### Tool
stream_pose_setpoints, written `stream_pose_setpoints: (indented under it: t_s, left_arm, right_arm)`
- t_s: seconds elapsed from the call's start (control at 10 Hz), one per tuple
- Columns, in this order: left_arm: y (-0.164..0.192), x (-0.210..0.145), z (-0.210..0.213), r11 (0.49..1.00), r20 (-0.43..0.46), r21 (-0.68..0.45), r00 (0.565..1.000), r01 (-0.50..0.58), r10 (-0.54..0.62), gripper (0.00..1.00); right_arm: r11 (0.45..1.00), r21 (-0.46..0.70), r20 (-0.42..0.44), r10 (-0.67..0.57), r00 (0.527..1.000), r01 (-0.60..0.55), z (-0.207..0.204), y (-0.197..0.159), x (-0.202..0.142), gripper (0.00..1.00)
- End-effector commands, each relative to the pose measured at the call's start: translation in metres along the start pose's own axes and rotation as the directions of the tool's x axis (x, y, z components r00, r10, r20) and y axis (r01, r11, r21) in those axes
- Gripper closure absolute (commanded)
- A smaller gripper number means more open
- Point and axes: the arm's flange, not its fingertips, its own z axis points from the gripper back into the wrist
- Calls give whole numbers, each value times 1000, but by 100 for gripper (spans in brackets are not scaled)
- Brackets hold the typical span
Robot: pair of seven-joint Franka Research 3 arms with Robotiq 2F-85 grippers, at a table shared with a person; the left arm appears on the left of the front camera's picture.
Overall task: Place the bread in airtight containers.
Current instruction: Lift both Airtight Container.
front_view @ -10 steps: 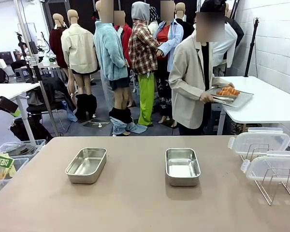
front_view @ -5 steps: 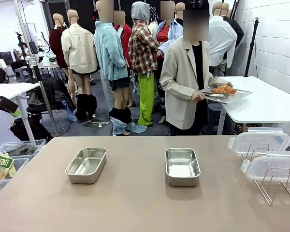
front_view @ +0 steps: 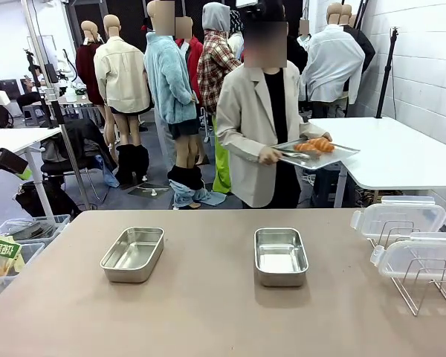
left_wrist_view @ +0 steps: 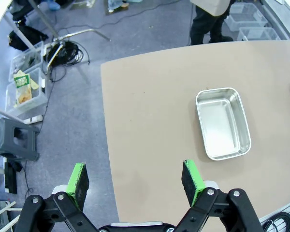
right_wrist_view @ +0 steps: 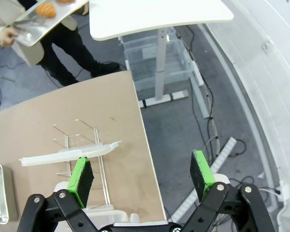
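nothing done yet: my left pincer (left_wrist_view: 135,180) & right pincer (right_wrist_view: 141,175) gape wide, empty; tin (left_wrist_view: 223,123) ahead of left & its twin (front_view: 280,256) lie bare, bread (right_wrist_view: 46,8) far past right on person's tray (right_wrist_view: 48,26).

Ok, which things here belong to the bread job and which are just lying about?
Job: bread on the carried tray; left tin; right tin; clear lids on the wire rack.
Lying about: white side table; plastic bins on the floor.

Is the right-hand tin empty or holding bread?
Empty: the tin shows a bare steel floor, lid off. The bread sits on the person's tray.
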Motion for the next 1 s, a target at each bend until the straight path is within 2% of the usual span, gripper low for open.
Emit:
stream_pose_setpoints:
  t_s: [0.0,0.9]
  left_arm:
    - [1,0,1,1000,2,2,1000,0,0,0]
    - [1,0,1,1000,2,2,1000,0,0,0]
  right_arm:
    - [1000,-6,-5,-8,1000,8,0,1,-1,0]
    - [1000,-6,-5,-8,1000,8,0,1,-1,0]
